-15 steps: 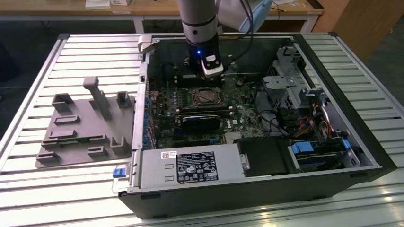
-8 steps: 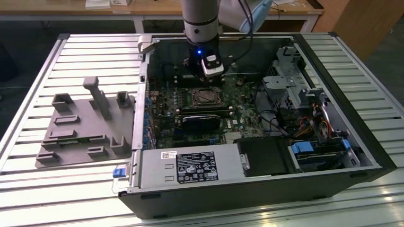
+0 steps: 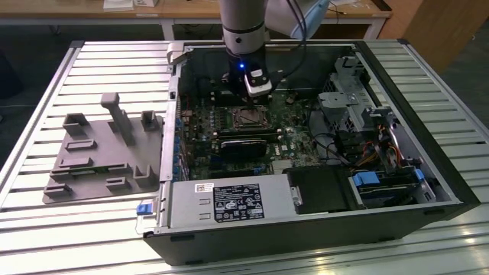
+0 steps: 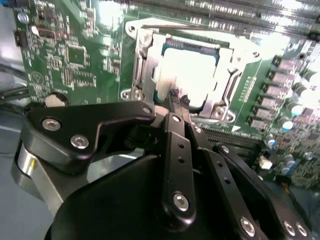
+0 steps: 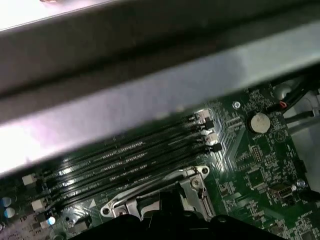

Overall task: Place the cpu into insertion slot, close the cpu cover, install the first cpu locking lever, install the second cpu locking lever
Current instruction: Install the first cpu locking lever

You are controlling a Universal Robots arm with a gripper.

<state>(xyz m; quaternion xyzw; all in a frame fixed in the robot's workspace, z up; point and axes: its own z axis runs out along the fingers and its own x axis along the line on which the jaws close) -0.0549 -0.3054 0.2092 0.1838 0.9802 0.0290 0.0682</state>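
Note:
Inside the open computer case, the arm reaches down to the green motherboard, and my gripper (image 3: 257, 96) hangs just behind the insertion slot (image 3: 248, 118). In the second wrist view the cpu (image 4: 192, 75) lies flat in the slot, its metal top glaring under the light. The silver cpu cover (image 4: 146, 60) lies down around it as a frame. My gripper (image 4: 178, 99) has its black fingertips pressed together at the near edge of the cpu, with nothing seen between them. A thin metal lever (image 4: 180, 25) runs along the far side of the socket. The first wrist view shows the socket frame (image 5: 192, 182).
Long black memory slots (image 5: 130, 160) and a coin battery (image 5: 258, 121) sit beside the socket. A black card (image 3: 244, 146) lies in front of it. The drive cage (image 3: 344, 106) and cables stand at the exterior view's right. A grey fixture (image 3: 103, 154) rests on the slatted table outside the case.

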